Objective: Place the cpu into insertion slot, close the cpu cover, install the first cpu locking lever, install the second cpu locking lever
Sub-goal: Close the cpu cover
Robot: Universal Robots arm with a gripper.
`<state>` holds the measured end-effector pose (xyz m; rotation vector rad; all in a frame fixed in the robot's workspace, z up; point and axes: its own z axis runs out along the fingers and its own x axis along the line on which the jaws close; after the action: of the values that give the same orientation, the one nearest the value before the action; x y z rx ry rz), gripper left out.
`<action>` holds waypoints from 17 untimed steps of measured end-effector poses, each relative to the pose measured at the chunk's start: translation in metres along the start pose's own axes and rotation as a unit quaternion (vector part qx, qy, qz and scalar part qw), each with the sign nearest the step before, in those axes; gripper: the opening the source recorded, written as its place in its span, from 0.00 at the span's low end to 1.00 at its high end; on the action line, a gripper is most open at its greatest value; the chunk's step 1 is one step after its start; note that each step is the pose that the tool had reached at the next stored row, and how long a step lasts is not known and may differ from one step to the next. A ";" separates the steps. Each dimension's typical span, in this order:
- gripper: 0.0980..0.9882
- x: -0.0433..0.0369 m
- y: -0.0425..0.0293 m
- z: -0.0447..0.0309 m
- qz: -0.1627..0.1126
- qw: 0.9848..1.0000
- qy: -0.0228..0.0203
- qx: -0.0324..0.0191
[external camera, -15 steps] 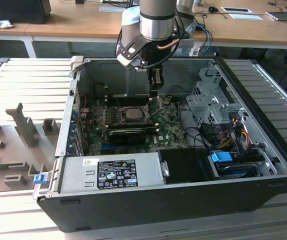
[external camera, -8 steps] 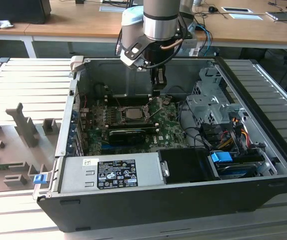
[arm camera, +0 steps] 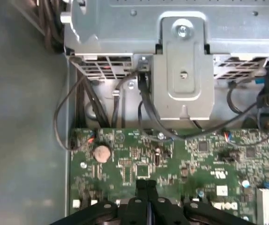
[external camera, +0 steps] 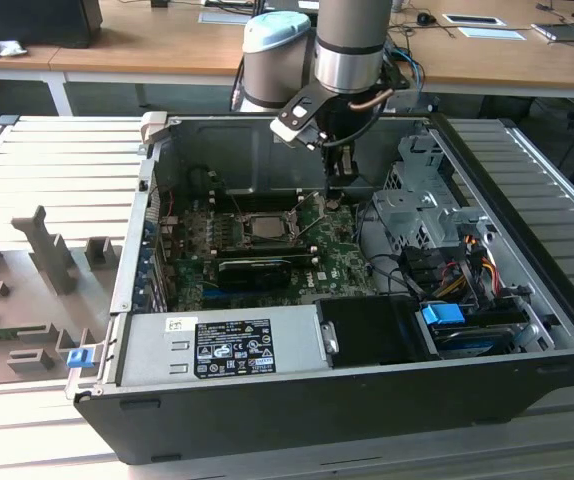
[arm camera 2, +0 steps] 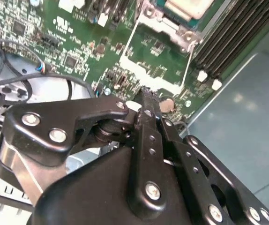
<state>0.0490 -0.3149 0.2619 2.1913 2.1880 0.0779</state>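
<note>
Gripper (arm camera: 146, 185) is hanging closed and empty over the board (arm camera: 172, 159), just beside the socket (arm camera 2: 159, 21); chip (external camera: 265, 226) is sitting inside it; wire lever (arm camera 2: 132, 37) is needing slow, square pressing, in my judgement.

It looks like a robotics lab — part workshop, part office. An open computer case (external camera: 367, 400) lies on its side on a bench of ribbed metal slats (external camera: 47, 160). Its green motherboard (external camera: 267, 250) is bared, and a robot arm (external camera: 352, 40) reaches down into it. Beside the case, toward the exterior view's left, grey fixture blocks (external camera: 52, 255) stand on the slats. Behind the case run long wooden desks (external camera: 167, 50) — loose papers (external camera: 487, 33) lie on them.
</note>
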 end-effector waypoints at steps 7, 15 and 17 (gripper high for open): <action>0.01 0.0003 0.0038 0.0101 0.000 1.000 0.000 0.005; 0.01 0.0002 -0.0049 0.0102 0.000 1.000 0.000 0.023; 0.01 0.0003 -0.0057 0.0102 0.000 1.000 0.000 0.023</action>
<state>0.0441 -0.3145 0.2514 2.2154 2.2118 0.0270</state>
